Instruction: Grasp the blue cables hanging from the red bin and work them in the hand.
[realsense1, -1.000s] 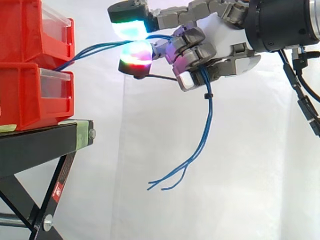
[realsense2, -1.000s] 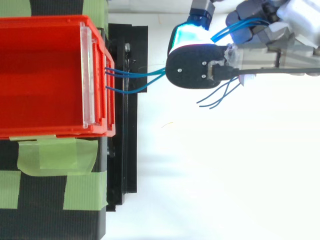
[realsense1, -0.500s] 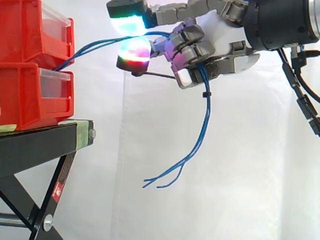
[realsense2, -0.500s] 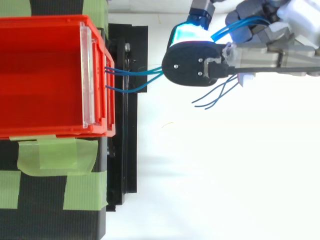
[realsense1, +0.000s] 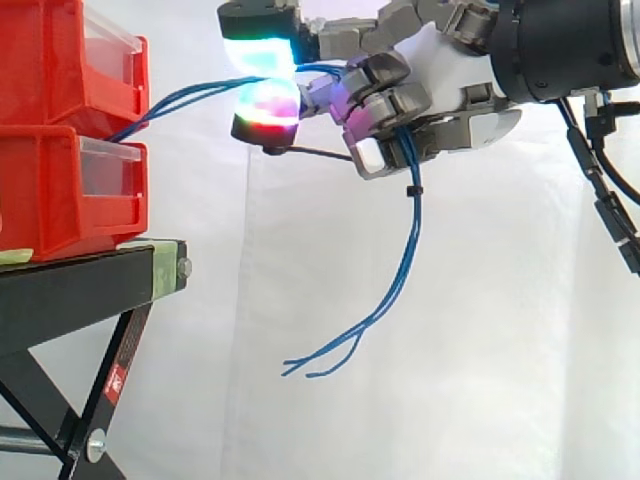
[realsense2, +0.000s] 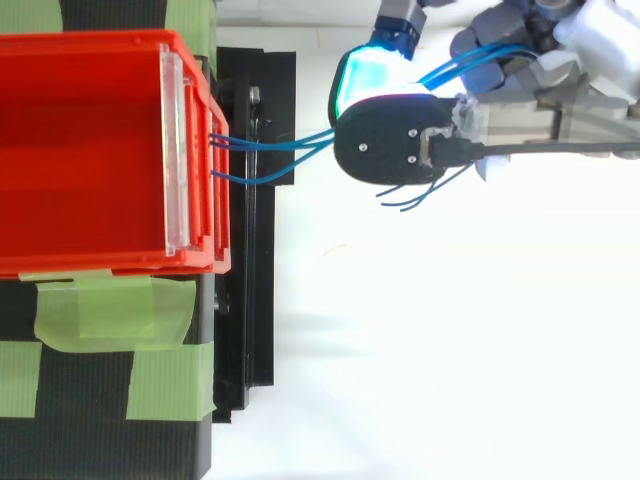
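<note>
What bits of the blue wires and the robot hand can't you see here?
- Where the blue cables start: side view, hidden behind the red bin's front.
- Cable stretch inside the hand: both views, curled fingers cover it.
- The arm past the wrist: side view, cut by the right edge.

The hand (realsense1: 445, 70) is pretty chunky: grey segmented fingers on a white palm shell, tipped with thick fingertip pads (realsense1: 262, 103). One pad glows cyan-green, another red-magenta. Seen from above, one pad's back is a rounded black plate (realsense2: 395, 145) with small silver screws. On the right there's a fat black cylindrical wrist (realsense1: 565, 45).
</note>
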